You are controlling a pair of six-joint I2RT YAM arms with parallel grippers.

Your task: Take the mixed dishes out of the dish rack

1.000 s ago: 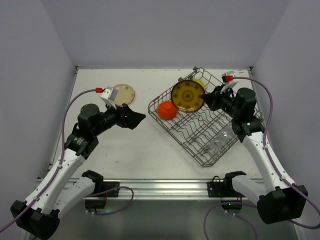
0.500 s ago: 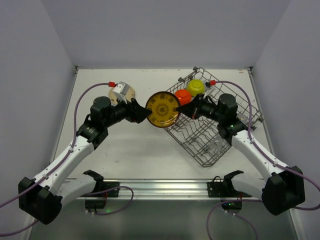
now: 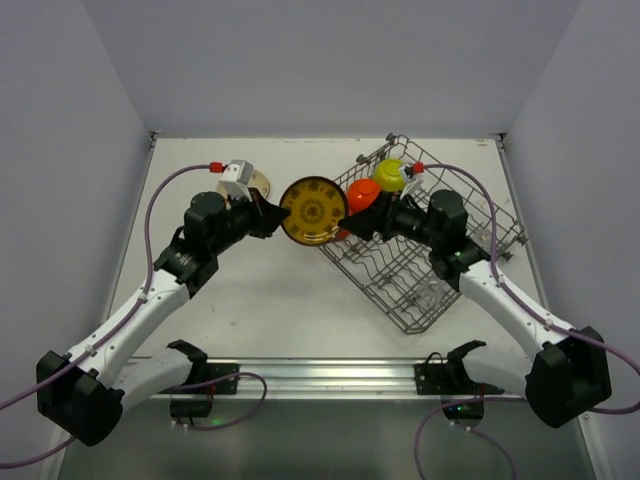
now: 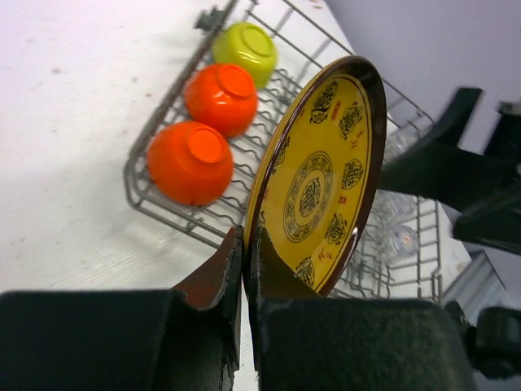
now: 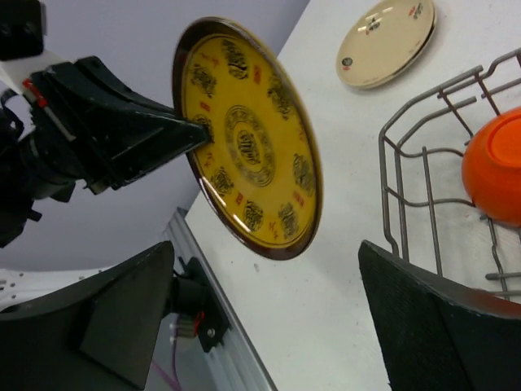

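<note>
**A:** Where does the unloading stand?

**B:** The dish rack (image 3: 410, 300) sits skewed on the table (image 3: 260, 300). The patterned plate (image 3: 314, 210) is out of it, held tilted in the air just off the rack's left corner.

**A:** Who holds it?

**B:** The left gripper (image 4: 247, 244), with its jaws pinched tight on the plate's rim. The right gripper (image 3: 365, 225) is between plate and rack, jaws spread wide with nothing in them.

**A:** So which step is this?

**B:** I read it as the end of a pass between arms. Next, the left arm should carry the plate away from the rack and lay it flat, perhaps by the beige plate (image 5: 385, 42) lying well left of the rack. It's a thin rim pinch, so tilt it slowly.

**A:** What's left inside?

**B:** Two orange bowls (image 4: 189, 161), bottoms up, along the rack's left wall. The yellow-green bowl (image 4: 245, 50) is beside them at the far corner. There are small clear glasses (image 4: 400, 239) deeper in, too blurred to count.
</note>
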